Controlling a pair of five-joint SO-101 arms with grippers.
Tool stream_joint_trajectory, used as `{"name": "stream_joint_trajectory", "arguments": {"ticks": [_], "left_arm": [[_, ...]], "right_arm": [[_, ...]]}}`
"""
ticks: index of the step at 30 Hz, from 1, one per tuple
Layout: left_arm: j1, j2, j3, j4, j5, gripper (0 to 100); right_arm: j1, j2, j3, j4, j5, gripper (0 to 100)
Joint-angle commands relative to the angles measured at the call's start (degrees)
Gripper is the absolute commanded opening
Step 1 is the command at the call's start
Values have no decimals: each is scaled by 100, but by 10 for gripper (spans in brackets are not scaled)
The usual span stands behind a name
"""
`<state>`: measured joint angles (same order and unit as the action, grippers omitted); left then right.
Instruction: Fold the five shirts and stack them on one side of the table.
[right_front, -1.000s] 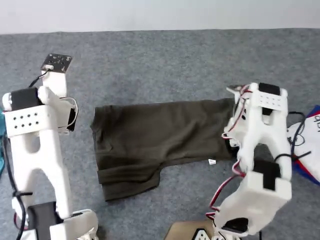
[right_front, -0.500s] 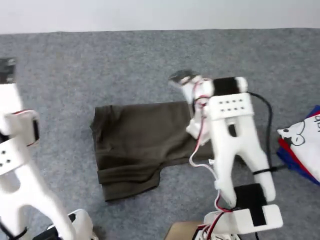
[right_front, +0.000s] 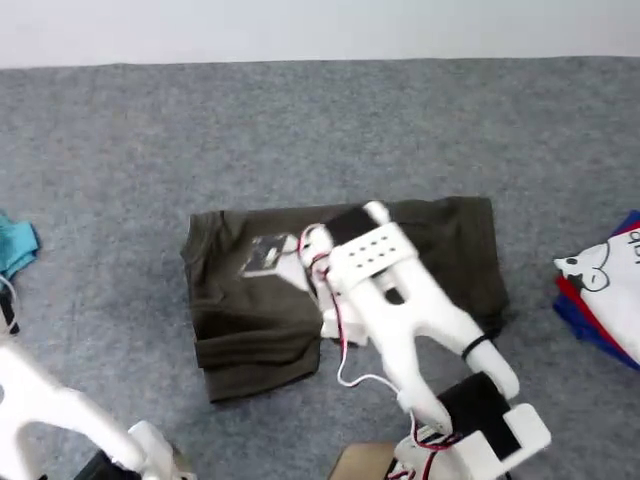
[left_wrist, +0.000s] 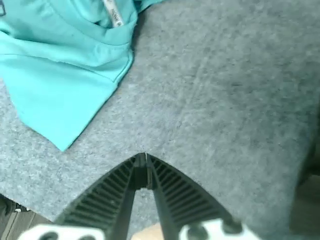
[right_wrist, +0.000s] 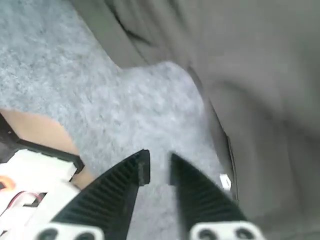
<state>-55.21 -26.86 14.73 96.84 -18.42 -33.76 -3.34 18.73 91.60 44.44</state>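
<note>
- right gripper (right_wrist: 157, 167) is the closer one, fingers barely parted, holding nothing; olive shirt (right_wrist: 250, 75) edge just past the tips
- left gripper (left_wrist: 145, 159) pressed closed, teal shirt (left_wrist: 60, 75) ahead of it

Right arm (right_front: 385, 275): a second ago it stood at the right end of the dark olive shirt (right_front: 445, 250). It has swung leftward and now reaches across the shirt's middle.
Left arm (right_front: 45, 410): it has drawn back and down to the near left corner.
Teal shirt (right_front: 15, 245): now uncovered at the table's left edge, where the left arm stood.
Shirt's right end: no longer covered.
</note>
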Motion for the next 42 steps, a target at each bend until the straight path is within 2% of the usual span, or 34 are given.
{"name": "stream_joint_trajectory", "arguments": {"ticks": [1,9,15,33,42], "left_arm": [[-114,-167,13,-185,-62,6],[-114,-167,13,-211,-62,6],[-114,-167,22,-211,-62,6],[-88,-167,22,-220,-44,6],[-105,-167,22,-185,-53,6]], "right_arm": [[-497,-268,132,-374,62,201],[-1490,-251,396,-927,18,205],[-1613,-57,536,-1640,18,205],[-1842,892,519,-2316,-229,203],[-1807,1446,-202,-1982,-229,39]]}}
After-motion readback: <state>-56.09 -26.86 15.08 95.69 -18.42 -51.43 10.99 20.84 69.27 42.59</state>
